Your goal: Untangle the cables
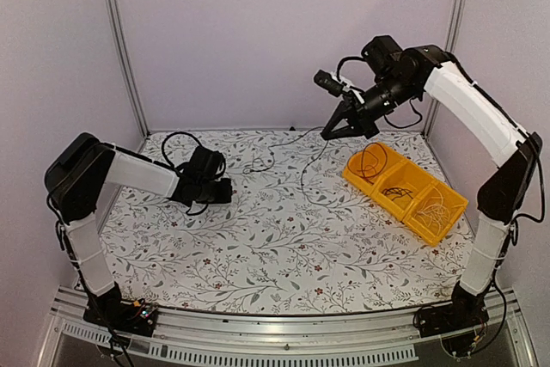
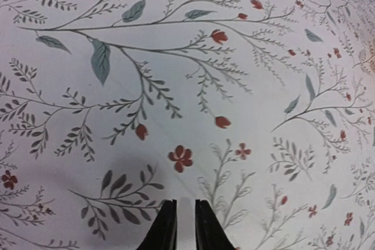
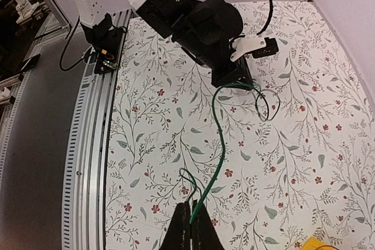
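Observation:
A thin green cable (image 3: 221,156) runs across the flowered table from my right gripper (image 3: 193,223) toward my left gripper (image 3: 234,77), ending short of it in a small loop (image 3: 267,105). My right gripper is shut on the cable partway along and is raised at the back (image 1: 331,133). In the top view the cable (image 1: 284,139) hangs leftward. My left gripper (image 1: 225,192) sits low over the table. In its own view its jaws (image 2: 186,221) stand a narrow gap apart with nothing between them. Coiled cables (image 1: 371,161) lie in a yellow tray.
The yellow three-compartment tray (image 1: 387,208) stands at the right, each compartment holding coiled wire; its corner shows in the right wrist view (image 3: 319,244). Thick black arm cables (image 1: 176,139) loop over the left wrist. Walls and metal posts bound the table; a rail runs along the near edge.

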